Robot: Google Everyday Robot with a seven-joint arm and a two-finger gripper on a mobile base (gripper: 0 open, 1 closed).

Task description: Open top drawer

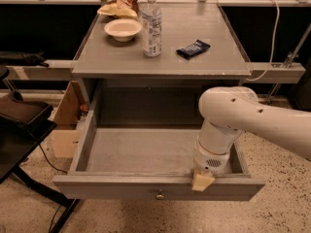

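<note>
So the top drawer is wide open right now, sticking way out from under the grey table top toward me, and all you see inside is bare grey floor and walls. Little round metal knob sits dead centre on the front panel, nothing touching it. The gripper is parked at the front edge of the drawer, right of the knob, with its beige tip resting on the top lip of the front panel. The fat white arm comes in from the right and drops down into the drawer's front right corner. Honestly can't tell from where I'm standing if the gripper is clamped on that lip or just resting against it, the white wrist blocks that bit. On the table top there's a clear plastic water bottle standing upright, a white bowl just to the left of it, a dark snack packet lying flat off to the right, and a couple of chip bags at the back behind the bowl. Down on the floor to the left, a cardboard box leans right beside the drawer's left wall, and a black chair thing is further left. A white cable hangs at the far right, and the floor is speckled.
</note>
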